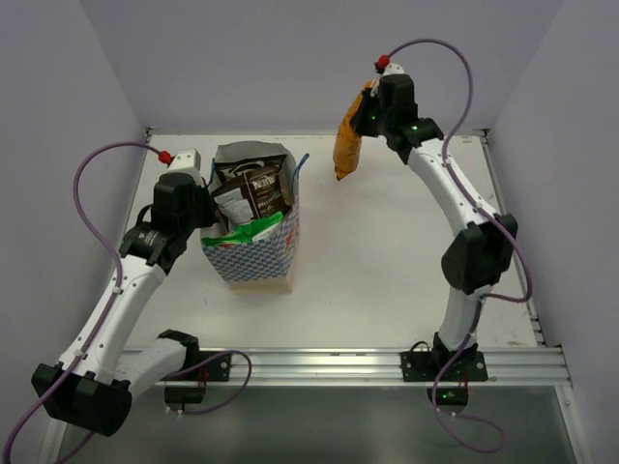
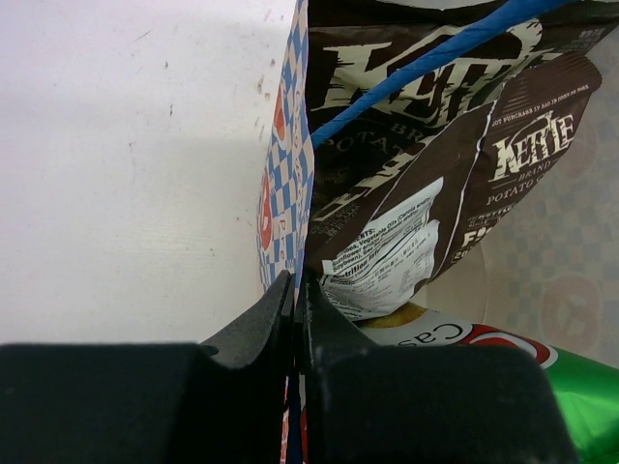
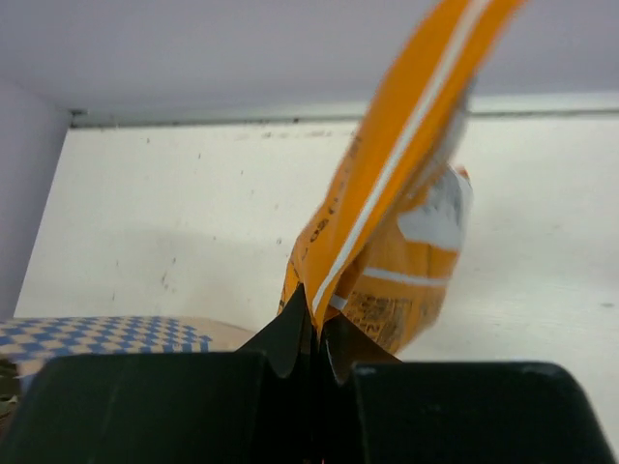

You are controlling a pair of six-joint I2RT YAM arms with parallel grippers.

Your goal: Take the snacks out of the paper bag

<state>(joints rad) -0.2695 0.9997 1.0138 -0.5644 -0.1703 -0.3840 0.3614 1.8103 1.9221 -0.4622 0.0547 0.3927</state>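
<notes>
The blue-and-white check paper bag (image 1: 253,253) stands left of centre, its mouth open. Two dark brown packets (image 1: 253,189) and a green-and-white chip bag (image 1: 253,228) stick out of it. My left gripper (image 1: 206,205) is shut on the bag's left wall (image 2: 286,184); the left wrist view shows the brown packets (image 2: 435,145) and the green-and-white bag (image 2: 542,372) inside. My right gripper (image 1: 371,108) is shut on the top edge of the orange packet (image 1: 348,143), which hangs in the air above the far table. It also shows in the right wrist view (image 3: 397,232).
The white table (image 1: 387,261) has a metal rail (image 1: 387,362) along its near edge and walls on three sides. The bag's blue string handle (image 2: 426,68) runs across the brown packets. The bag's top corner (image 3: 97,336) shows in the right wrist view.
</notes>
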